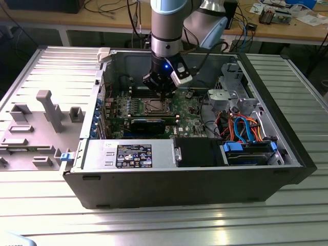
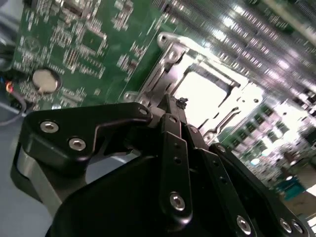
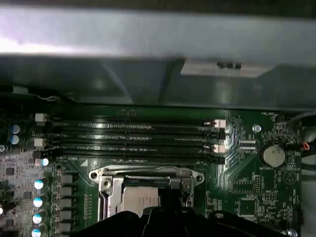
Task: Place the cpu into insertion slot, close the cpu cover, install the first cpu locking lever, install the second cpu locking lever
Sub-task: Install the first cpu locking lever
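Landmark: the insertion slot [image 1: 155, 107] on the green circuit board [image 1: 187, 110], inside the open computer case [image 1: 184, 179] lying on the slatted metal counter [image 1: 154, 220].

Nearest the exterior camera, in front of the slot: the case's front wall, then a silver box with a black label [image 1: 134, 155], then a long black card [image 1: 147, 124] standing just in front of the slot. Toward the exterior view's right of the slot, a bundle of orange and blue cables [image 1: 245, 128]. Well off to the exterior view's left of the slot, outside the case, a grey fixture tray [image 1: 36, 123] on the counter.

At the slot: the cpu [image 2: 207, 96] lies flat in it, its silvery top showing through the window of the cpu cover [image 2: 170, 61], which lies down over the socket. In the first wrist view the cover [image 3: 148, 174] frames the chip [image 3: 140, 200] likewise.

End effector [image 1: 162, 95] hangs right above the slot's far edge, tips pointing down. In the second wrist view its black fingers [image 2: 173, 148] are drawn together into one narrow point [image 2: 178, 104] with nothing between them, the tip over the cover's near edge; contact cannot be told.

Beyond the slot: four long memory slots [image 3: 133, 138], a round coin battery [image 3: 273, 155] off to one side, then the case's far wall [image 3: 148, 84].
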Controlling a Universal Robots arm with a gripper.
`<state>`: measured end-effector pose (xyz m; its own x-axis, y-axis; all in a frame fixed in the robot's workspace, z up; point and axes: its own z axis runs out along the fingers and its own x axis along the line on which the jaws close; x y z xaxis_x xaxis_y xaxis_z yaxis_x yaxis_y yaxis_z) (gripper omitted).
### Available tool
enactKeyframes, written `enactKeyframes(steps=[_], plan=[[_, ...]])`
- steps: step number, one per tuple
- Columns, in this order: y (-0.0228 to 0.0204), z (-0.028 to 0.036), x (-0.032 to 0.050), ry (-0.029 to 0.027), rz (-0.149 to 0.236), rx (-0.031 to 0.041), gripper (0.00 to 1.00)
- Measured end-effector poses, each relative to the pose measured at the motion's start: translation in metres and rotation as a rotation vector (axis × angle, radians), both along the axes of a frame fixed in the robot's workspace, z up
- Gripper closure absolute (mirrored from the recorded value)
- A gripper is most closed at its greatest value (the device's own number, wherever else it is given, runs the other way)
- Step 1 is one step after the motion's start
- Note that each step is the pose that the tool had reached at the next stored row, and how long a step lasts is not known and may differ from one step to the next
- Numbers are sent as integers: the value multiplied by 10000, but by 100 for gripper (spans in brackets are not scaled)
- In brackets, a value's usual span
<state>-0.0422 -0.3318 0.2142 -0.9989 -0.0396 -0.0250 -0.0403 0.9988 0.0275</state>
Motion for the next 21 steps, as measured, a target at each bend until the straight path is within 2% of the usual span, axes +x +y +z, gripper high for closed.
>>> enactKeyframes(steps=[1,5,6,7,8,9,10,15,18,21], plan=[[-57,1,0,1,0,-18,89],[-151,0,0,1,2,-88,89],[-159,5,-1,2,-2,-196,89],[-160,26,0,2,1,-240,89],[-160,52,1,1,2,-253,89],[-160,87,1,2,3,-257,89],[-160,162,0,1,1,-258,89],[-160,310,0,1,0,-259,89],[-160,342,0,1,0,-258,89],[-160,343,0,0,1,-256,89]])
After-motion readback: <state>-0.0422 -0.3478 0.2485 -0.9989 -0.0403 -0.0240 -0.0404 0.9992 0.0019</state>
